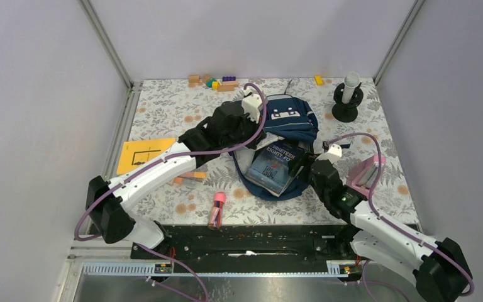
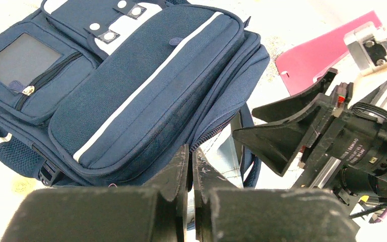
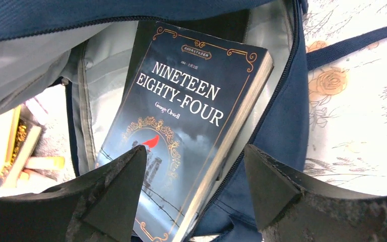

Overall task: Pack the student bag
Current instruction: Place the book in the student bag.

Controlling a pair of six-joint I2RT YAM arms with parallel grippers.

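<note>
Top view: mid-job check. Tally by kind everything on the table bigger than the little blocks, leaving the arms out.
Student bag: 1
Book: 1
Yellow sheet: 1
Pink folder: 1
Pink-capped tube: 1
Black stand with white cylinder: 1
Total: 6
Orange piece near the yellow sheet is partly hidden and not counted.

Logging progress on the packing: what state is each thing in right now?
Bag: main compartment unzipped, front pockets closed.
Book: closed, cover up, lying in the bag's opening.
Left claw: shut, by the bag's zip edge.
Right claw: open, above the book.
Pink tube: capped, lying flat.
Grey cylinder: upright.
</note>
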